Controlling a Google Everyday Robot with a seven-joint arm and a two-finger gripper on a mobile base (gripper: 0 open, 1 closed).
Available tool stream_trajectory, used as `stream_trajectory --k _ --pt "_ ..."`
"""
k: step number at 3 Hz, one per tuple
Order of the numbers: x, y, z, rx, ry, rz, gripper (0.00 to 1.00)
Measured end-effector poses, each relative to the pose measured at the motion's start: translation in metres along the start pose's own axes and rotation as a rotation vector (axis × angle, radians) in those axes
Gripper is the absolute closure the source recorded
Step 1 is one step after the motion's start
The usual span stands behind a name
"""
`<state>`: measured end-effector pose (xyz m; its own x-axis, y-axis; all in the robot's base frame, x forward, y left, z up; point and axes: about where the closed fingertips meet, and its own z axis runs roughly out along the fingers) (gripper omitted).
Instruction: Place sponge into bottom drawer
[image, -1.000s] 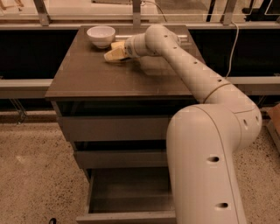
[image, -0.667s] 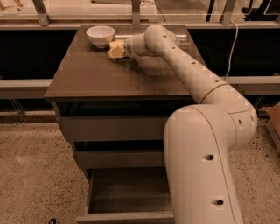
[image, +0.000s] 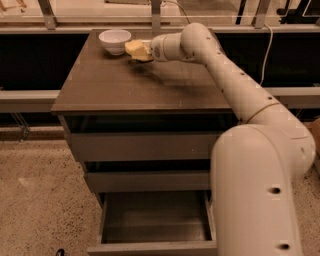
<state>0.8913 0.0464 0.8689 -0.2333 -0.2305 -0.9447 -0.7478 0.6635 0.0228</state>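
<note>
One sponge (image: 135, 48), barely seen, sits between the claw's pale yellow fingers at the far side of the counter (image: 140, 87), just right of a white bowl (image: 115, 40). The claw is clenched on the sponge, and a dark shadow lies on the wood just beneath and to the right of it. Whether the sponge touches the bowl's rim cannot be told; the two are very close.

The counter is the flat top of a grey-brown cabinet, dark matt wood with a faint sheen near the middle. Below it the top drawer (image: 145, 146) and the middle drawer (image: 150, 180) show plain flat fronts, the middle one standing slightly forward of the one above. The bottom drawer (image: 155, 220) is pulled well out, a shallow box with a dark interior, directly under the counter's front edge.

From the claw a cream arm (image: 225, 75) runs right and toward the camera to a large rounded body (image: 255, 195) that covers the cabinet's right side. The floor (image: 35, 190) is speckled beige stone. Behind the cabinet a pale ledge runs across both sides with dark recesses above it; metal posts (image: 156, 12) rise along the top edge, and a thin cable (image: 265, 50) hangs at the right.
</note>
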Motion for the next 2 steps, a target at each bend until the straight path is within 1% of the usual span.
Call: stream_trajectory --k 1,2 --pt "-0.016 0.021 -0.056 -0.090 -0.030 -0.083 1.00" --pt "-0.051 0.040 -0.136 -0.065 -0.096 -0.190 1.00"
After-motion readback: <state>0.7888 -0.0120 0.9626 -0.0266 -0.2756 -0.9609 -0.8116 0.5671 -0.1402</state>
